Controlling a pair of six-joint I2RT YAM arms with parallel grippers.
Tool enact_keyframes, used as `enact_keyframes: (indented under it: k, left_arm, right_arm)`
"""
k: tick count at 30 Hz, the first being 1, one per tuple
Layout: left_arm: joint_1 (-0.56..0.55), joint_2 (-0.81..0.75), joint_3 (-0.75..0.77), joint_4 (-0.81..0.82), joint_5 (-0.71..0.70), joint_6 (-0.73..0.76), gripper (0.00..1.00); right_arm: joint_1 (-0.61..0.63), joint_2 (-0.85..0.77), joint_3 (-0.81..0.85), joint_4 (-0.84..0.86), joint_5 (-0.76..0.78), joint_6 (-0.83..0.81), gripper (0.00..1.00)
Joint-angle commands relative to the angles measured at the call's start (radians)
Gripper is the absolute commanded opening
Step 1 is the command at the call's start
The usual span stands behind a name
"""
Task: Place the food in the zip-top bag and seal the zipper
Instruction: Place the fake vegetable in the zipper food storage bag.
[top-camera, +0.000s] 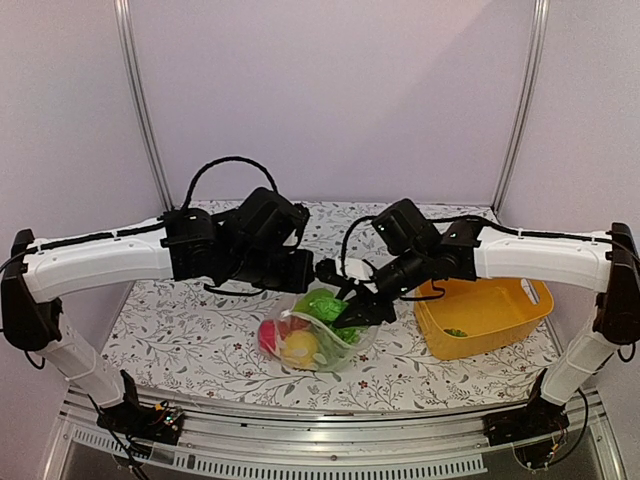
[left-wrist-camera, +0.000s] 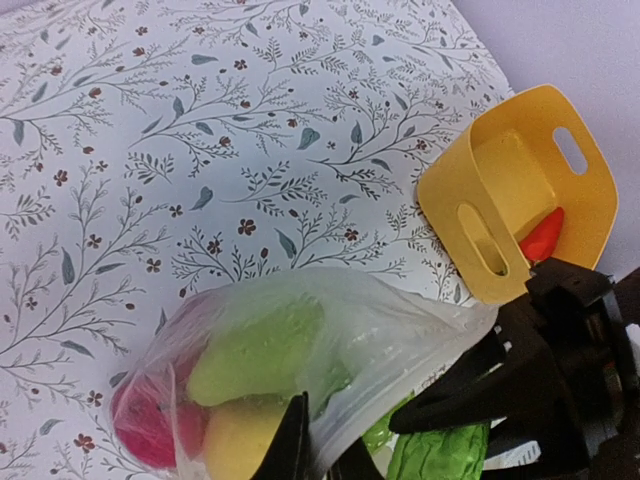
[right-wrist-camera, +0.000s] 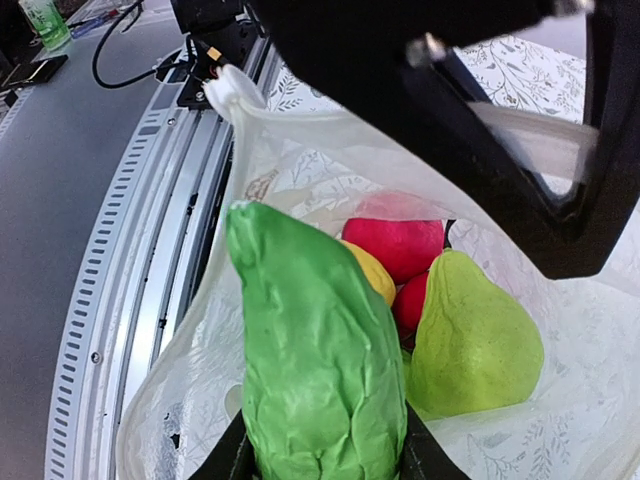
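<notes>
Right end effector (right-wrist-camera: 325, 458) clamps the leafy greens (right-wrist-camera: 310, 350), long axis aimed straight ahead into the zip-top bag (right-wrist-camera: 190, 400), while the left end effector (left-wrist-camera: 320, 455) pinches its rim.

Plain pale lilac walls (top-camera: 330, 90) close in the back and both sides, with a slim silver metal upright (top-camera: 142, 100) at each rear corner. The counter (top-camera: 180, 330) wears a white cloth printed with grey-blue leaf sprigs and small dark flowers. A slotted silver aluminium rail (top-camera: 300, 442) edges its near side. The light is soft and even.
</notes>
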Motion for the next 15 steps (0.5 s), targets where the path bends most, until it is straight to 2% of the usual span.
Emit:
enact_keyframes:
  k: [1,5,9,11,15]
  left_arm:
    - [0.02,-0.03,-0.017,0.017,0.008,0.01,0.07]
    - [0.02,-0.03,-0.019,0.021,0.01,0.009,0.07]
    - [0.023,-0.031,-0.022,0.022,0.009,0.01,0.07]
    - [0.025,-0.032,-0.024,0.022,0.01,0.01,0.07]
    - [0.03,-0.034,-0.033,0.026,0.015,0.01,0.07]
  right_arm:
    - [0.006,0.052,0.008,-0.003,0.087,0.057,0.34]
    - [0.026,0.077,0.044,-0.027,0.148,0.079,0.48]
    - [0.04,0.056,0.068,-0.081,0.116,0.077,0.71]
    - [0.04,0.026,0.069,-0.111,0.079,0.08,0.74]
    - [0.038,-0.063,0.082,-0.197,0.054,0.09,0.75]
